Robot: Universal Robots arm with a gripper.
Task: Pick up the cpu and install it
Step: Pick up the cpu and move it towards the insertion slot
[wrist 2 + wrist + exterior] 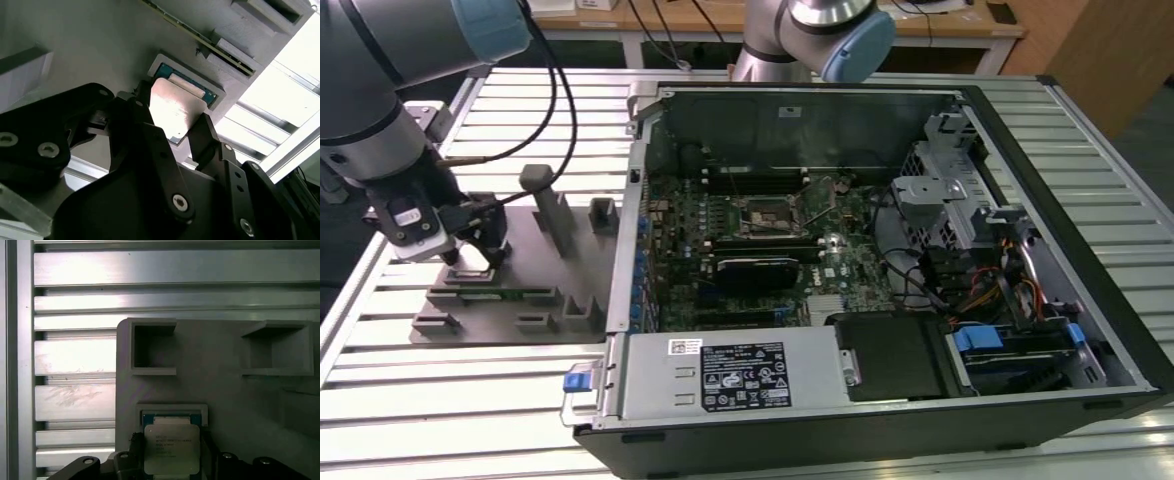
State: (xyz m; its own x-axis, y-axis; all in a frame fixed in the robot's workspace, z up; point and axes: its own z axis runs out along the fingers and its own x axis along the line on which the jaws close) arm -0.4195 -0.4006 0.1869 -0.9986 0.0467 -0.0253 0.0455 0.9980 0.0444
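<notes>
The gripper [172,114] pinches the cpu [174,106] between its 2 black fingers [207,135], parted just the chip's width. The chip sits just over the teal-lined recess [172,412] in the grey holder plate [520,250], beside the computer case [854,120].

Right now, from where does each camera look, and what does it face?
Exterior view: high, off the arm, looks down on the computer case and holder plate; arm and gripper show.
First wrist view: at the wrist, looks down on the cpu.
Second wrist view: at the wrist, looks along the black fingers.
Shared: both wrist views show the cpu.
</notes>
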